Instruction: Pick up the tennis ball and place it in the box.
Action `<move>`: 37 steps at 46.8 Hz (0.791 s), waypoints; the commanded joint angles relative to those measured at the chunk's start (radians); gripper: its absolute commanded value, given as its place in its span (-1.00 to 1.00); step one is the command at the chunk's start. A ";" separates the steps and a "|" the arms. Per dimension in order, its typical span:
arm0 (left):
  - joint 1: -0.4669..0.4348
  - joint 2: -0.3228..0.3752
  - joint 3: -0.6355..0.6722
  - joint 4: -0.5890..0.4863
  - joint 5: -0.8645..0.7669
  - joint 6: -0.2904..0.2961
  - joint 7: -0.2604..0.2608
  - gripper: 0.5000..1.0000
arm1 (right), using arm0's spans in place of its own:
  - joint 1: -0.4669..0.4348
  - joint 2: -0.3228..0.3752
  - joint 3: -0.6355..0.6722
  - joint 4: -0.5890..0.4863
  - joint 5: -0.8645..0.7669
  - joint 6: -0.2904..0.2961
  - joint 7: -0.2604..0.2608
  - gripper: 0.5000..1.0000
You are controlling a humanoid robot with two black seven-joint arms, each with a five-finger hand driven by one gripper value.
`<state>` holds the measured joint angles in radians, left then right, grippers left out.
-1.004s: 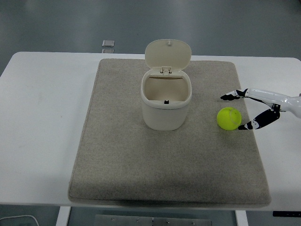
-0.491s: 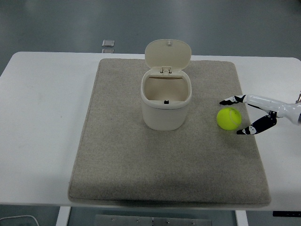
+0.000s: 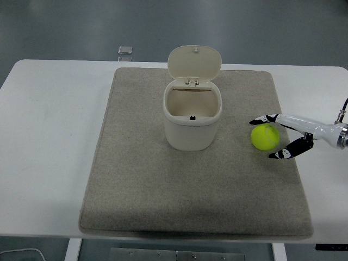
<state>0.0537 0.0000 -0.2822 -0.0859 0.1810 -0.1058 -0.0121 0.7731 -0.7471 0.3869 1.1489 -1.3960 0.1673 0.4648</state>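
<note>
A yellow-green tennis ball (image 3: 265,137) lies on the grey mat (image 3: 141,190), to the right of the box. The box (image 3: 192,120) is a cream bin standing mid-mat with its hinged lid (image 3: 194,62) tipped up and back, so its inside is exposed. My right hand (image 3: 267,137) reaches in from the right edge and straddles the ball. One finger (image 3: 262,118) lies just behind the ball and another (image 3: 284,153) just in front and to its right. The fingers are spread and do not grip it. My left arm is out of view.
The mat covers most of the white table (image 3: 49,141). A small grey square object (image 3: 125,50) lies at the table's far edge, behind the mat's back left corner.
My right hand has slid down and to the left, so its spread fingers now sit closer around the ball. The ball and the box have stayed put.
</note>
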 commanded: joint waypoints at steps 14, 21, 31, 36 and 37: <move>0.000 0.000 0.000 0.000 0.000 0.000 0.001 0.97 | 0.002 -0.001 0.003 -0.006 -0.002 -0.006 0.000 0.30; 0.000 0.000 0.001 0.000 0.000 0.000 0.000 0.97 | 0.002 0.000 0.003 -0.006 -0.003 -0.006 0.000 0.07; 0.000 0.000 0.000 0.000 0.000 0.000 0.001 0.97 | 0.001 0.002 0.003 -0.006 -0.006 -0.006 0.000 -0.07; 0.000 0.000 0.001 0.000 0.000 0.000 0.000 0.97 | 0.002 0.003 0.006 -0.006 -0.009 -0.006 0.000 -0.11; 0.000 0.000 0.000 0.000 0.000 0.000 0.000 0.97 | 0.002 0.003 0.006 -0.006 -0.009 -0.006 0.000 -0.14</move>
<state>0.0538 0.0000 -0.2815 -0.0859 0.1810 -0.1058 -0.0115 0.7741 -0.7441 0.3902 1.1428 -1.4039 0.1608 0.4648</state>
